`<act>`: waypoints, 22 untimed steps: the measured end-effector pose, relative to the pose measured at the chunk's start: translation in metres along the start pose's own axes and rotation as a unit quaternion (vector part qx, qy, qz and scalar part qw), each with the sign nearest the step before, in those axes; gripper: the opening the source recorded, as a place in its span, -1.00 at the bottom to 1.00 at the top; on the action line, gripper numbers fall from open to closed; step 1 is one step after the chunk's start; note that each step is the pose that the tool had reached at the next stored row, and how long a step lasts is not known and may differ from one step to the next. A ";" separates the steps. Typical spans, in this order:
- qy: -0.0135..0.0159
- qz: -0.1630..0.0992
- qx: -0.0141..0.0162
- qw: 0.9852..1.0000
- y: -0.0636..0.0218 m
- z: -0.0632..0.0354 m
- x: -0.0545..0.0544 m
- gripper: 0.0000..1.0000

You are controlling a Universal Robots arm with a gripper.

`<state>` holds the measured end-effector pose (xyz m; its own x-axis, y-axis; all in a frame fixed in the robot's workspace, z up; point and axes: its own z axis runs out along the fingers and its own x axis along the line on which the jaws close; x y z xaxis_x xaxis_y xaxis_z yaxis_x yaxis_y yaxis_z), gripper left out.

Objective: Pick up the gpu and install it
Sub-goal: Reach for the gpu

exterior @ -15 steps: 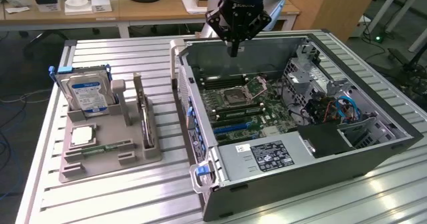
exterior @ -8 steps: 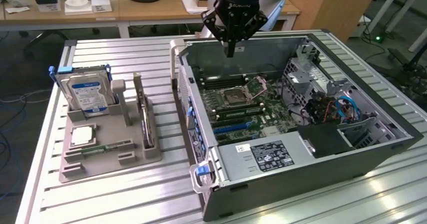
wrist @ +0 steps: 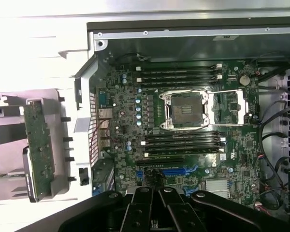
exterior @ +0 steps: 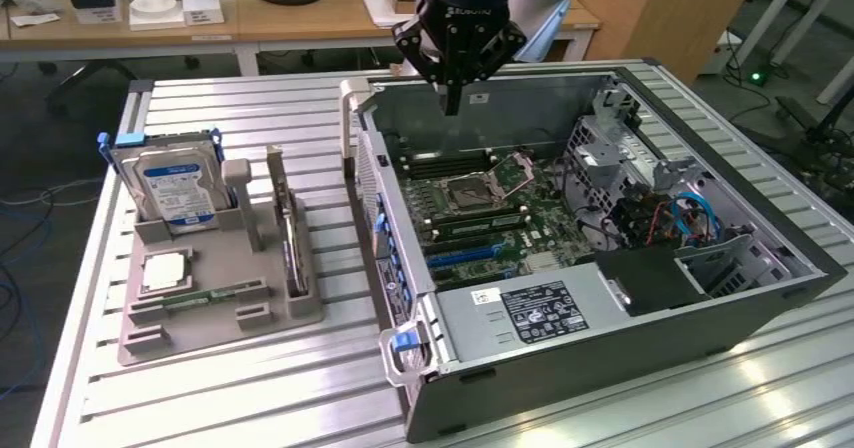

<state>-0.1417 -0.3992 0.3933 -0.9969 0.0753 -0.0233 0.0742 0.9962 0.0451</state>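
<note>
The gpu (exterior: pixel 291 240) stands on edge in a slot of the grey holder tray (exterior: pixel 214 328), on the exterior view's left of the computer case. In the wrist view the gpu (wrist: pixel 38 150) shows a green circuit face, beside the case's rear panel. My gripper (exterior: pixel 451 103) hangs above the far end of the open case (exterior: pixel 747 303), well apart from the gpu, fingers shut with nothing between them. My gripper (wrist: pixel 157 203) looks down on the motherboard (wrist: pixel 183 125), with its blue expansion slot (wrist: pixel 176 171) just in front of the fingertips.
A silver hard drive (exterior: pixel 174 183) with a blue-white label leans at the tray's far end. A processor chip (exterior: pixel 163 270) and a green memory stick (exterior: pixel 203 296) lie on the tray. Cables and a drive cage (exterior: pixel 667 213) fill the case's right side. Desks stand behind.
</note>
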 end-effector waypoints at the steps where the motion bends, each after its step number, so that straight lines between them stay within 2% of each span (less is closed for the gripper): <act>1: 0.000 0.000 0.000 1.000 -0.0002 0.0000 0.001 -0.79; 22: 0.000 0.000 0.000 1.000 -0.0035 -0.0007 0.026 -0.79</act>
<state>-0.1678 -0.4007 0.3933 -0.9969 0.0752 -0.0233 0.0741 0.9962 0.0451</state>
